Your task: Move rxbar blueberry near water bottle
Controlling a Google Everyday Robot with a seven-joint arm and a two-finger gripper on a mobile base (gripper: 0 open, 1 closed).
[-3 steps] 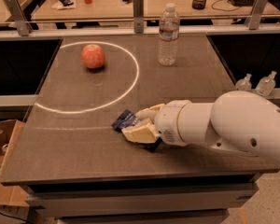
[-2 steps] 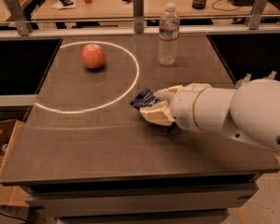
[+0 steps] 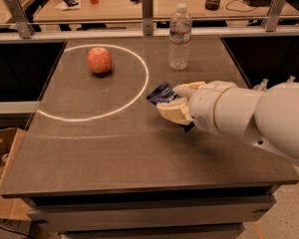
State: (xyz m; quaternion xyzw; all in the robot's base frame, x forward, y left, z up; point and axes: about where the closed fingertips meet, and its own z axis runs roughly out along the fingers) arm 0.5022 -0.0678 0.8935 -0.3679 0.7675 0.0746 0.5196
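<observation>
An apple (image 3: pixel 99 59) sits at the far left of the dark surface (image 3: pixel 114 153), inside a white painted ring (image 3: pixel 139 91). It plays no part in the job and lies well clear of the arm's path.

Just right of the ring, the rxbar blueberry (image 3: pixel 161 92) is pinched between the cream fingers (image 3: pixel 173 113) of the gripper (image 3: pixel 169 99), which are closed on it. Its navy end sticks out toward the ring. It looks to be held slightly off the surface, probably so it can travel without dragging.

Behind the gripper stands the water bottle (image 3: pixel 180 36), upright near the back edge. The bar is near it but not yet beside it. The white arm (image 3: pixel 249 118) reaches in from the right, which leaves open room in front of the bottle for a set-down.
</observation>
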